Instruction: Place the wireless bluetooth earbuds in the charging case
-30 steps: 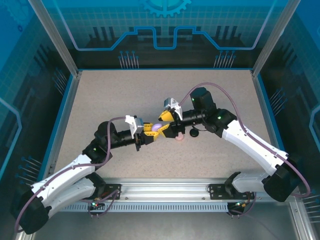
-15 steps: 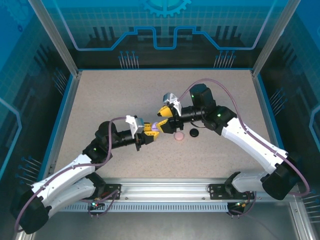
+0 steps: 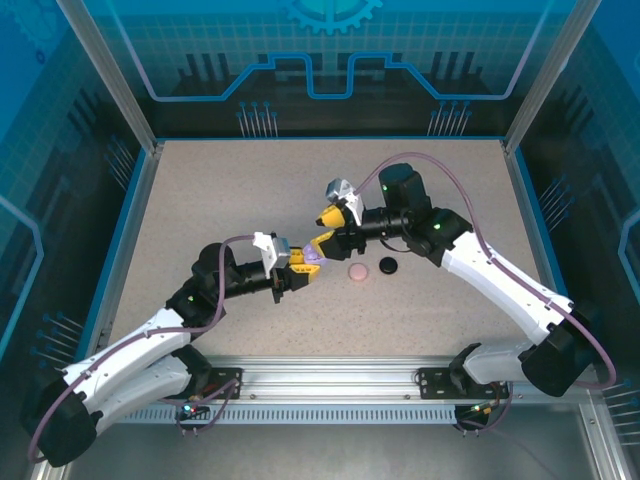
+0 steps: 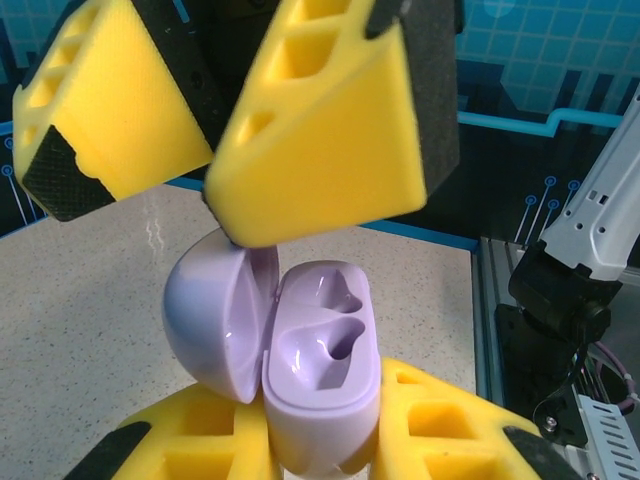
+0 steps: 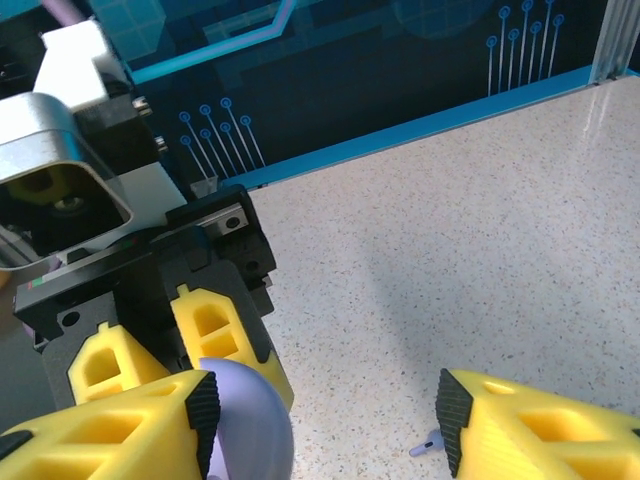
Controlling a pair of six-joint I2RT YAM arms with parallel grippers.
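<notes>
Case (image 4: 320, 350), lilac, is sitting clenched in the left gripper (image 3: 303, 266), lid hanging open, both sockets empty. Right gripper (image 3: 325, 230) is backing up off the case, fingers spread, carrying nothing: lid step looks done, loading not begun. One lilac earbud (image 5: 428, 443) is lying on the table (image 5: 450, 250) beside the case; pink case (image 3: 357, 272) and black case (image 3: 388, 265) are sitting right of it, blocking nothing.

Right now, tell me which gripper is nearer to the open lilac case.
Left. The left gripper is shut on the lilac case, holding its base; the right gripper hangs just above its lid, jaws open.
</notes>
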